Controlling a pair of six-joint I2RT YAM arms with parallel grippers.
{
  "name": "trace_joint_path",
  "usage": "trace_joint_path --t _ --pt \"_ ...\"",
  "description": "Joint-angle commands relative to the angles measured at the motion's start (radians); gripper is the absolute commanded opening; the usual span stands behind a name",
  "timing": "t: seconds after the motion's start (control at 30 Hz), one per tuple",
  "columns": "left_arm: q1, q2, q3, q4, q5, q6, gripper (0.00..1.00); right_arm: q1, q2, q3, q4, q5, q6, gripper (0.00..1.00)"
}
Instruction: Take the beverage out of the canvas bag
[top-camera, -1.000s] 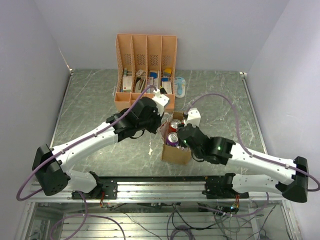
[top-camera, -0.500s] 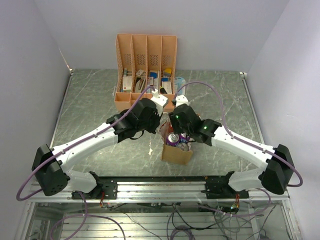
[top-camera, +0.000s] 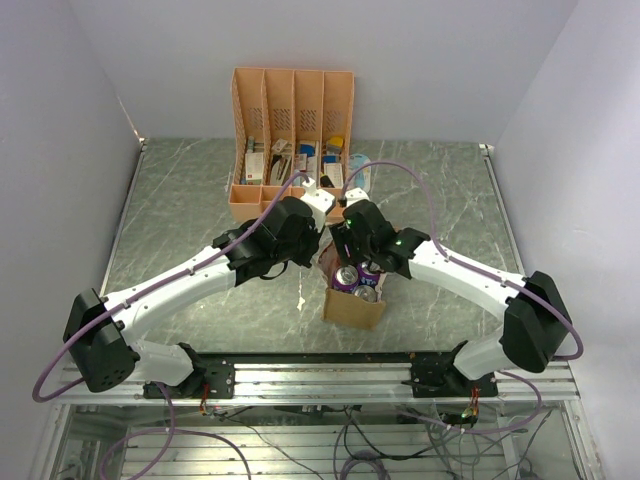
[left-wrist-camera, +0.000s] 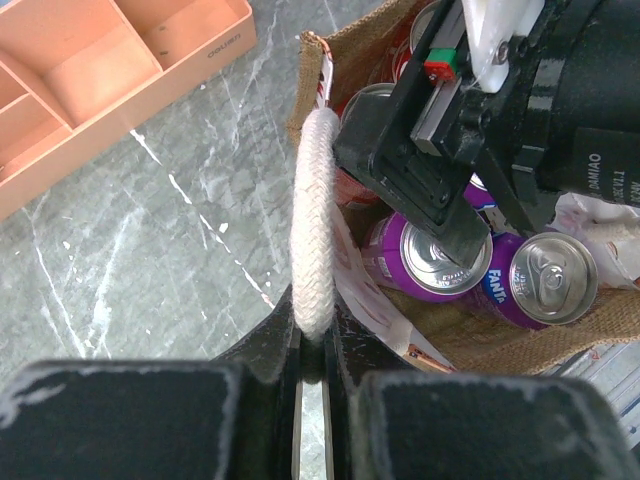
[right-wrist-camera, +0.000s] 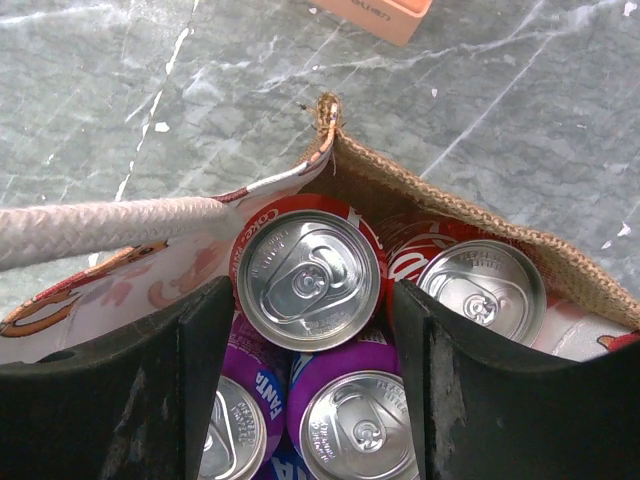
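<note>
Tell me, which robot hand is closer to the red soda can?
The right one. The right gripper is open over the red can, one finger on each side. The left gripper is off beside the bag, pinching its rope handle.

Marbled grey table (top-camera: 180, 200) carries canvas bag (top-camera: 352, 308), pink organizer (top-camera: 292, 100) behind it

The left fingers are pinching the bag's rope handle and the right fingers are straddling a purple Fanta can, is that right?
Not quite. The left fingers do pinch the rope handle, but the right fingers straddle a red soda can instead; the right wrist view shows it.
</note>
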Motion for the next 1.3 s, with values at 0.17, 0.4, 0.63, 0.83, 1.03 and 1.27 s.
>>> trace_joint_path --t 0.17,0.4,0.63,0.83,1.03,1.27 --pt "0.007 -0.019 0.005 0.019 -0.066 -0.005 0.07 -0.023 0.025 -0.006 0.038 -0.007 -0.007 0.64" --pt "0.015 -0.015 0.004 0.011 -0.131 -0.033 0.07 -0.028 0.057 -0.020 0.041 -0.024 -0.019 0.63" --pt "0.045 0.007 0.019 -0.012 -0.165 -0.062 0.07 -0.036 0.077 -0.015 0.012 -0.027 -0.028 0.71" --pt "0.053 -0.003 0.011 -0.003 -0.163 -0.062 0.07 -0.059 0.114 0.000 -0.017 -0.049 -0.050 0.78" --pt "0.056 0.003 0.014 -0.007 -0.157 -0.059 0.07 -0.064 0.174 0.035 -0.056 -0.061 -0.053 0.78" --pt "0.055 0.010 0.015 -0.006 -0.152 -0.060 0.07 -0.064 0.231 0.076 -0.092 -0.043 -0.055 0.67"
